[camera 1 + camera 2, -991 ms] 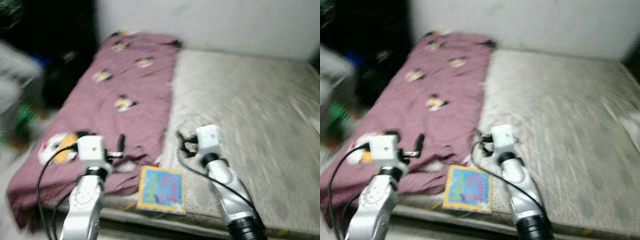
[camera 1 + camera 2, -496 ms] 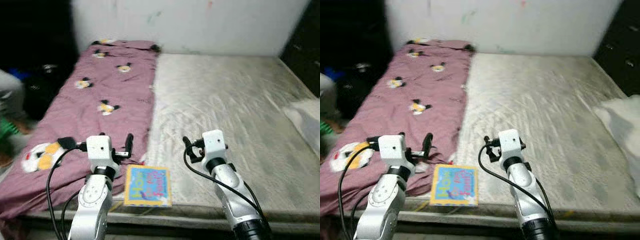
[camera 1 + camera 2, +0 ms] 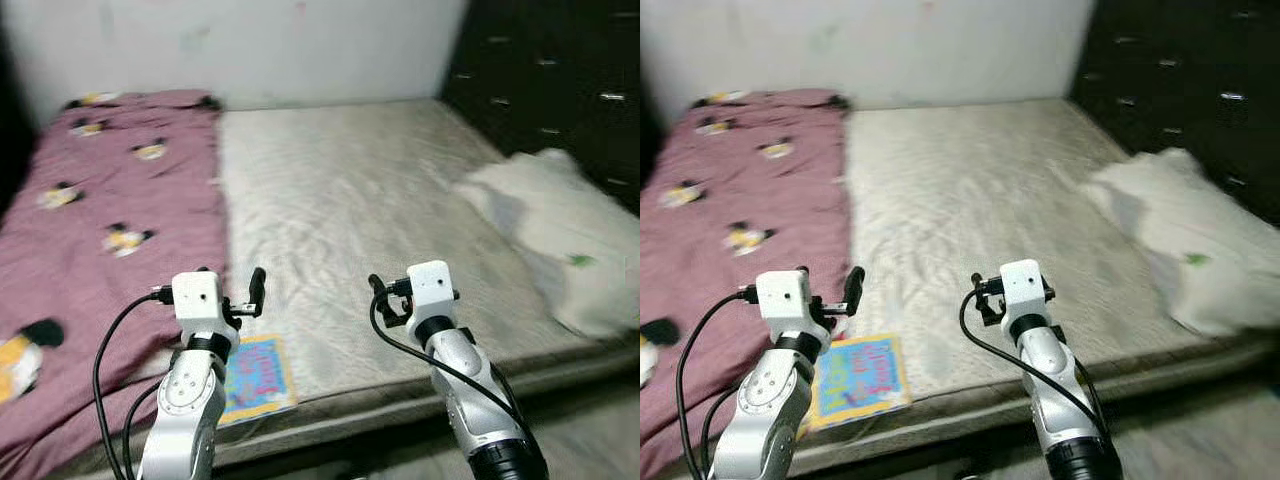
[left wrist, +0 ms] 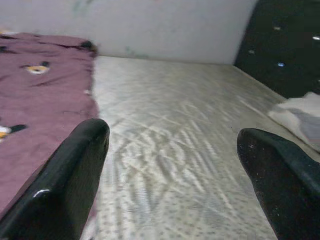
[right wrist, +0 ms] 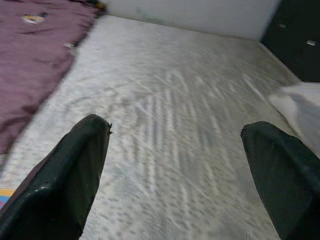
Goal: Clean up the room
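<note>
A bare grey mattress [image 3: 340, 190] lies before me. A purple blanket [image 3: 90, 200] with cartoon prints covers its left part. A colourful picture book [image 3: 255, 367] rests flat at the front edge, just right of the blanket. A crumpled white pillow [image 3: 545, 225] sits on the right side of the mattress. My left gripper [image 4: 175, 165] hovers open above the front edge, over the book's far side. To the right of the book my right gripper [image 5: 175, 165] is held open over the bare mattress. Neither holds anything.
A dark headboard with small buttons [image 3: 550, 70] stands along the right side behind the pillow. A pale wall [image 3: 250, 45] runs behind the bed. The floor [image 3: 590, 440] shows at the lower right beside the mattress edge.
The camera has swung to the right: the bed slid left in view, and the white pillow and dark headboard came into sight. Both arms swung right with the camera, still open.
</note>
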Controlling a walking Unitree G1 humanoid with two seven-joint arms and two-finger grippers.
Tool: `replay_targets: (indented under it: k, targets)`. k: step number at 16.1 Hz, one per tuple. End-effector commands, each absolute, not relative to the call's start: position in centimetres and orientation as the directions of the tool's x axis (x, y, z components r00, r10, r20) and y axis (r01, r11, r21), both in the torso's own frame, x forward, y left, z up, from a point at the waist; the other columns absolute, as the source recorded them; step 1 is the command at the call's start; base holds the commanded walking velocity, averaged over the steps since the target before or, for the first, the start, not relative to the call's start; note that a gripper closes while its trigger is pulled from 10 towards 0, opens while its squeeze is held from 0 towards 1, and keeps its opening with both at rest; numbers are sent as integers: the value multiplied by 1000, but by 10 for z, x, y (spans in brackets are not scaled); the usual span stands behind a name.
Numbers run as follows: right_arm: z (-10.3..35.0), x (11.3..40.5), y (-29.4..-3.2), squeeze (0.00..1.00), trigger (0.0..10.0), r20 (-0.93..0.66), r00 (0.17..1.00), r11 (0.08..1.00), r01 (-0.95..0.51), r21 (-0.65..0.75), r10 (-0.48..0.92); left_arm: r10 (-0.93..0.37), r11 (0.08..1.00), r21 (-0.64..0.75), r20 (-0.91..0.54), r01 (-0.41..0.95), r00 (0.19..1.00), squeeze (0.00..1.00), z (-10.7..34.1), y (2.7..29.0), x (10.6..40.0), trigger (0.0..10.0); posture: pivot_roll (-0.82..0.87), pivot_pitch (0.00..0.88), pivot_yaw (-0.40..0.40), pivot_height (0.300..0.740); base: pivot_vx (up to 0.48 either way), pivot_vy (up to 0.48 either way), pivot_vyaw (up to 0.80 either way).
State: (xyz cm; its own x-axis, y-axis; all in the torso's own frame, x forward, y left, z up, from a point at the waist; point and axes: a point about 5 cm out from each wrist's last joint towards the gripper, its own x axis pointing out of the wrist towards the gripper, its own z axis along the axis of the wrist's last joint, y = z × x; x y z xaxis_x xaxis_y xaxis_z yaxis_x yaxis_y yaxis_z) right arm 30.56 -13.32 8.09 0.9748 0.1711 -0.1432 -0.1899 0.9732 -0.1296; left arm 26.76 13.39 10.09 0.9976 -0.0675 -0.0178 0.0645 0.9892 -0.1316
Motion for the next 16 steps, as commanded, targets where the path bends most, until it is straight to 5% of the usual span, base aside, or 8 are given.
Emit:
replay_targets:
  k: [1,14,16]
  targets:
    - [81,306,-133,0,10000,-152,974,974,-187,-129,167,-64,989,-138,-22,60,998,0,102,134,268,10000,3,58,-10,740,0,0,-406]
    - [79,306,-133,0,10000,-156,972,971,-195,-141,173,-71,985,-156,-15,67,997,0,104,131,268,10000,0,60,-10,740,0,0,0]
    - [79,306,-134,0,10000,-157,973,970,-195,-142,172,-70,982,-179,-14,66,997,0,104,131,269,10000,-1,60,-10,740,0,480,0]
